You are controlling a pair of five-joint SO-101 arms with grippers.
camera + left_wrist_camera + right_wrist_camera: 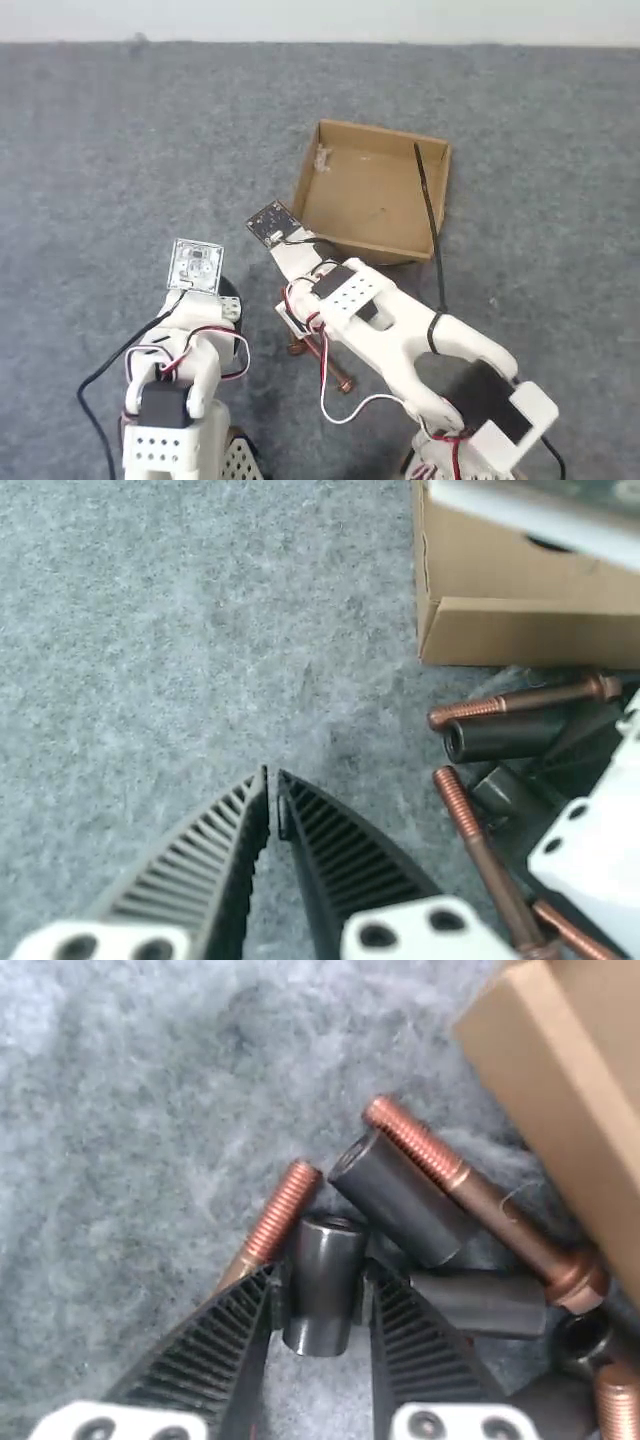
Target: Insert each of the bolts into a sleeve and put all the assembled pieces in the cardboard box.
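Beside cardboard box (370, 200), bolts (460, 1185) and sleeves lay heaped on carpet (150, 130). Right gripper (322, 1295) straddled one sleeve (325, 1250), jaws part open around both sides, not yet gripping it. Sleeve's long axis ran along fingers. Left gripper (272, 780) hung near heap, jaws closed, empty.

Coppery metal bolts (500, 1210), smooth dark sleeves (320, 1280) — matt cardboard box (370, 190), fuzzy grey carpet (150, 130).
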